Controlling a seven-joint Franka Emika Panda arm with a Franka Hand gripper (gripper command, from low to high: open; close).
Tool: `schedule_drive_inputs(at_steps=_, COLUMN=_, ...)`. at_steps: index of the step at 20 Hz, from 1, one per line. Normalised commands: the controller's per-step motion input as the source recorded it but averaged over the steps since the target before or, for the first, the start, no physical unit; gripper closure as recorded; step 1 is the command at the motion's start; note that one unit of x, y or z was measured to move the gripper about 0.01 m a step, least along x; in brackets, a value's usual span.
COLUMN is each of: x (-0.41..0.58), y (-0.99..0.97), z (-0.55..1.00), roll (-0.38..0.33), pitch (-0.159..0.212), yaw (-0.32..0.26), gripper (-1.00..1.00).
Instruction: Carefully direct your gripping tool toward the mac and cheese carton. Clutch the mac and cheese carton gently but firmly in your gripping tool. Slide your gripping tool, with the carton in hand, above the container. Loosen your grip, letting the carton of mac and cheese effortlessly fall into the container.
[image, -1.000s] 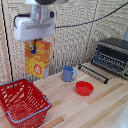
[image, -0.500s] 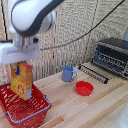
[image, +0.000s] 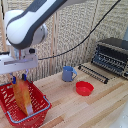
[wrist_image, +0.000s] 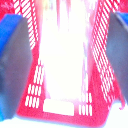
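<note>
At the exterior view's left, the white arm fills the upper frame, its top cut off. The red basket sits on the tabletop, partly cropped at lower left. The carton stands tilted inside it, below the pincer. The wrist view is overexposed, the carton a white blur between spread-apart fingers
</note>
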Motion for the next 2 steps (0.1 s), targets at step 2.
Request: schedule_drive_inputs(at_steps=2, x=0.096, y=-0.02, z=0.65, roll=0.012, pitch=0.191, yaw=-0.064, gripper=-1.00)
